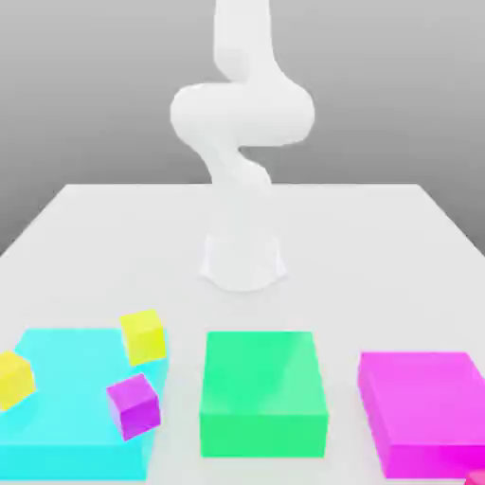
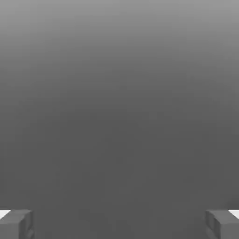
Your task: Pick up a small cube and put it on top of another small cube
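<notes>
A sliver of the small hot-pink cube (image 1: pixel 476 478) shows at the near corner on the exterior view's right, beside the magenta block. The small purple cube (image 1: pixel 134 405) sits tilted on the near right part of the flat cyan block (image 1: pixel 71 417). The white arm (image 1: pixel 242 118) rises folded above its base at the table's middle, far from both cubes. In the hand view my gripper (image 2: pixel 119 225) is open: one grey fingertip (image 2: pixel 16 224) and the other (image 2: pixel 221 224) stand wide apart with nothing between them, against a plain grey background.
Two small yellow cubes (image 1: pixel 143 335) (image 1: pixel 13 377) also rest on the cyan block. A flat green block (image 1: pixel 262 388) lies at the front middle and a flat magenta block (image 1: pixel 422 407) on the exterior view's right. The arm's base (image 1: pixel 242 262) stands behind them on the white table (image 1: pixel 379 246).
</notes>
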Controlling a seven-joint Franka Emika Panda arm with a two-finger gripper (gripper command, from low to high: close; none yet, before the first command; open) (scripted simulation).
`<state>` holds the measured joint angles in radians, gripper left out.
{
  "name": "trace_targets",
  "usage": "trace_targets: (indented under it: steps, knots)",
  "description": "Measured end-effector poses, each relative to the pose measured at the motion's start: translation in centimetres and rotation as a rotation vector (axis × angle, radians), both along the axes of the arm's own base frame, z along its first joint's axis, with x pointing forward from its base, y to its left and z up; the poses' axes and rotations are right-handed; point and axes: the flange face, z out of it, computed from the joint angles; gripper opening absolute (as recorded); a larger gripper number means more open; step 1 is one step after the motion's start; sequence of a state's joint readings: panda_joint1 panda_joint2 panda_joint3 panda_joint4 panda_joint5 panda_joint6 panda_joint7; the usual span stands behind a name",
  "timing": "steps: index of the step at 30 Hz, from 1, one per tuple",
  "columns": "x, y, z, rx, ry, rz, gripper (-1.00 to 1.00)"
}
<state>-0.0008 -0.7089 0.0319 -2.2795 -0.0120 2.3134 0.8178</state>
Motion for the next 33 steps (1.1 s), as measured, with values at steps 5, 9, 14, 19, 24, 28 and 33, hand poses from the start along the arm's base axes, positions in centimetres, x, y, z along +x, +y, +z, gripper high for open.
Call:
trace_targets:
  steps: [5, 9, 14, 19, 24, 28, 33]
  knots:
    - [6.0, 3.6, -5.2, -0.039, 0.116, 0.027, 0.00]
    - [9.9, 6.6, -9.9, -0.066, 0.203, 0.055, 0.00]
    - [13.8, 10.5, -16.7, -0.092, 0.309, 0.098, 0.00]
    - [16.3, 15.1, -24.1, -0.113, 0.414, 0.153, 0.00]
    - [17.6, 19.0, -32.1, -0.121, 0.519, 0.199, 0.00]
    - [17.6, 22.1, -38.6, -0.121, 0.603, 0.239, 0.00]
    - [16.2, 26.1, -46.8, -0.113, 0.709, 0.290, 0.00]
